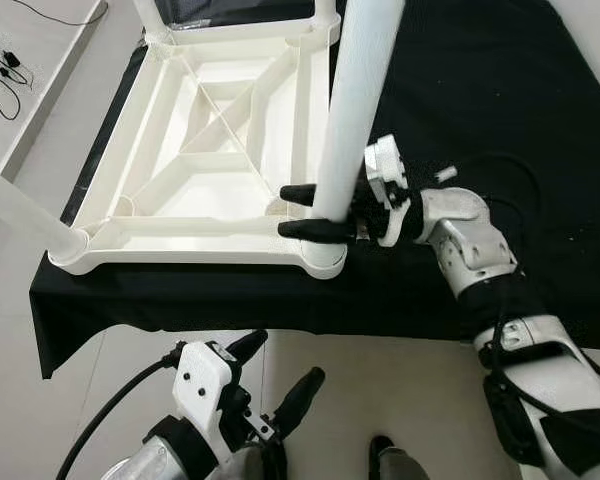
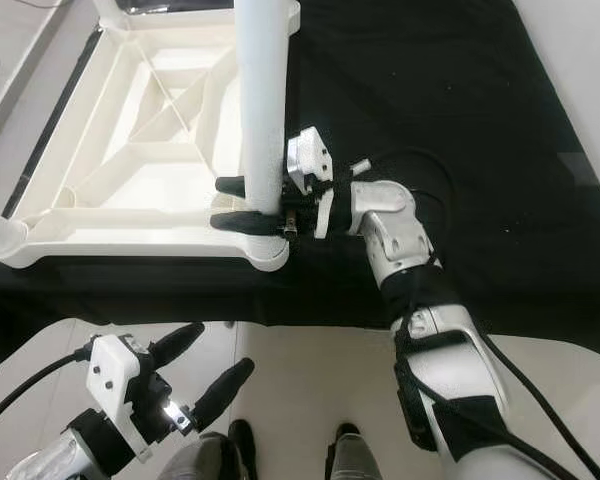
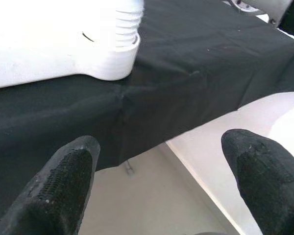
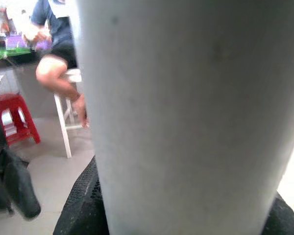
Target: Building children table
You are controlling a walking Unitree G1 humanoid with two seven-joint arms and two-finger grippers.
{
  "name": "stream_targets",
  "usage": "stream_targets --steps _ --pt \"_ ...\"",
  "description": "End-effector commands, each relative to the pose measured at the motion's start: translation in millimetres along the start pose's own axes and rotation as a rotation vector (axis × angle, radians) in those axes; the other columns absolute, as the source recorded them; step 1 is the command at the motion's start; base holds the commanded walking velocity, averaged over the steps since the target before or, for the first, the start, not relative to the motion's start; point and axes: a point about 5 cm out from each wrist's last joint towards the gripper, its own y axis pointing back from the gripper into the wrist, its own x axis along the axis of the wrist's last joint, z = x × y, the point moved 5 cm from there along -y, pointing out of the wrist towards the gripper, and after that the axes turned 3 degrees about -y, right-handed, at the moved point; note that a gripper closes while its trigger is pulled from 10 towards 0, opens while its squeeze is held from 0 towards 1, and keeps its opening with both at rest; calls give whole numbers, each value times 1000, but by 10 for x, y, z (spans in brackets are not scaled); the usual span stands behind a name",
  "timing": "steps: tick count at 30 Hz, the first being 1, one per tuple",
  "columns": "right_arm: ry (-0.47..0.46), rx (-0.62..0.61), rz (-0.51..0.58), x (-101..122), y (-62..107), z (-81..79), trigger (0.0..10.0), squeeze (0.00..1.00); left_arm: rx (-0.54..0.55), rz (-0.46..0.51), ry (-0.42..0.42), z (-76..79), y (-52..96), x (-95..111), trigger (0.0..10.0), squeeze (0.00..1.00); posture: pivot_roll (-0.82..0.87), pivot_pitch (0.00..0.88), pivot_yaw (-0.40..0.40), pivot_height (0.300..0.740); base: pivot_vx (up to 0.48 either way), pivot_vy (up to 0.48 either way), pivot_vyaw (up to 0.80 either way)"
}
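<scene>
A white plastic children's table point(image 1: 180, 250) lies upside down on a black cloth point(image 1: 500, 90). A white leg point(image 1: 355, 100) stands upright in its near right corner socket. My right gripper point(image 1: 285, 212) is shut on that leg just above the socket, one black finger on each side; the leg point(image 4: 186, 117) looms close in the right wrist view. Another leg point(image 1: 20, 215) sticks out of the near left corner. My left gripper point(image 1: 285, 358) hangs open and holds nothing, low in front of the cloth's edge. Its wrist view shows the corner socket point(image 3: 112, 58).
The black cloth drapes over the front edge of the support point(image 1: 180, 320). Cables point(image 1: 0, 70) lie on the floor at the far left. Behind the leg, a person point(image 4: 54, 44) sits on a white stool, with a red stool point(image 4: 14, 117) nearby.
</scene>
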Motion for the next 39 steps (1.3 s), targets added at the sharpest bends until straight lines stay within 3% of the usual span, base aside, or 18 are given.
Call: stream_targets --steps 1,8,20,30,34,38,39 --pt "-44 90 -131 -331 -58 -209 10000 0 -1 -32 1 -4 42 -48 10000 0 112 384 92 740 0 0 0" --pt "-19 123 -184 -367 -50 -229 10000 0 -2 -31 1 -8 34 -49 10000 0 110 381 90 740 0 0 0" --pt "-62 171 -148 -247 -91 -208 10000 0 0 -28 2 -6 31 -48 10000 0 106 380 88 740 0 0 0" --pt "-136 2 -106 -201 -195 39 10000 0 3 -28 6 6 37 -55 10000 0 100 371 84 740 0 0 0" --pt "-142 -31 -126 -266 -220 44 10000 0 4 -28 8 5 40 -59 10000 0 98 368 84 740 0 0 0" --pt "-178 -230 -204 -510 -204 119 10000 0 5 -31 9 10 53 -72 10000 0 81 363 57 740 0 0 0" --pt "-178 -230 -204 -510 -204 119 10000 0 5 -31 9 10 53 -72 10000 0 81 363 57 740 0 0 0"
